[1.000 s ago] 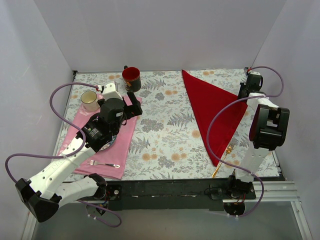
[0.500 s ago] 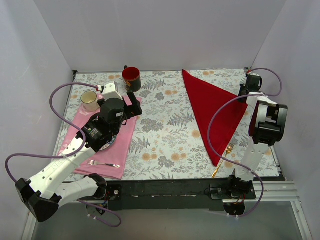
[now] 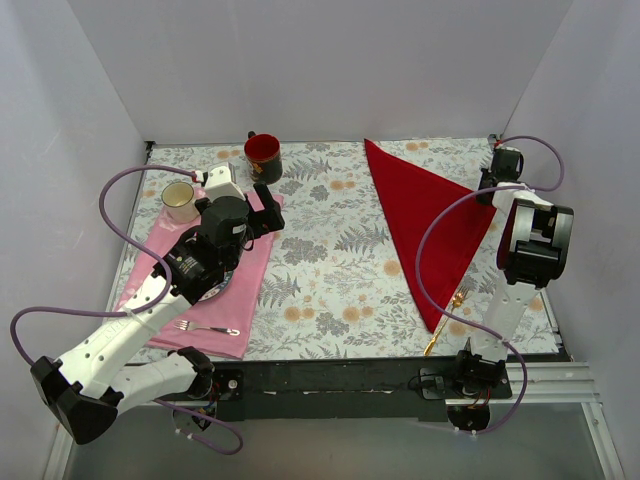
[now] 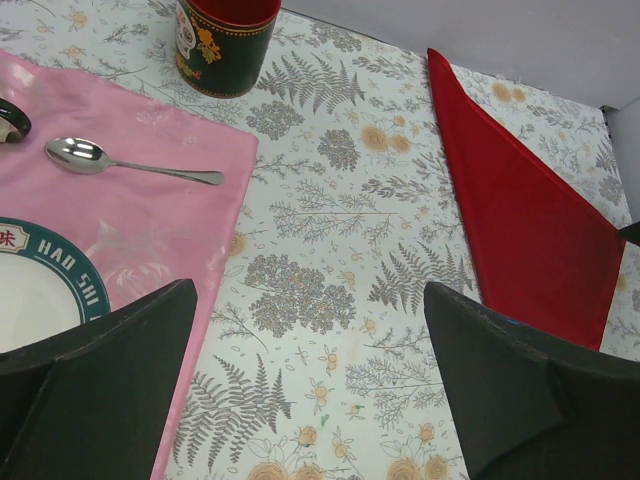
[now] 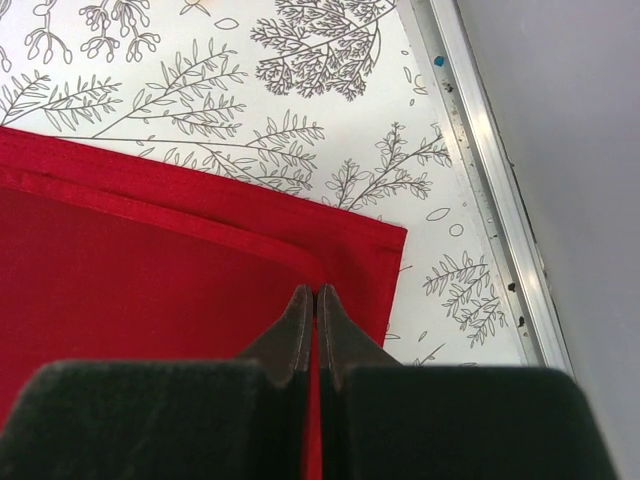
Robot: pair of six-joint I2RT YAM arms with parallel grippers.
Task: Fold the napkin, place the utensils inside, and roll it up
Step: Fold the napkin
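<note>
The red napkin (image 3: 425, 225) lies folded into a triangle on the right half of the table, also seen in the left wrist view (image 4: 530, 220). My right gripper (image 3: 492, 190) sits low at its right corner, jaws shut (image 5: 316, 292), with the upper layer's hem (image 5: 150, 215) running into the fingertips. A gold utensil (image 3: 437, 340) lies beside the napkin's near tip by the front edge. My left gripper (image 3: 262, 212) hovers open (image 4: 310, 385) over bare tablecloth between the pink placemat and the napkin, holding nothing.
On the left, a pink placemat (image 3: 250, 275) carries a plate (image 4: 30, 290), silver spoon (image 4: 130, 165) and silver fork (image 3: 205, 328). A dark mug with red inside (image 3: 263, 157) and a cream cup (image 3: 179, 200) stand at the back left. A metal rail (image 5: 490, 200) and wall run close on the right.
The right arm's upper links shifted slightly toward the back; its gripper stays at the napkin's right corner. The left arm and napkin have not moved.
</note>
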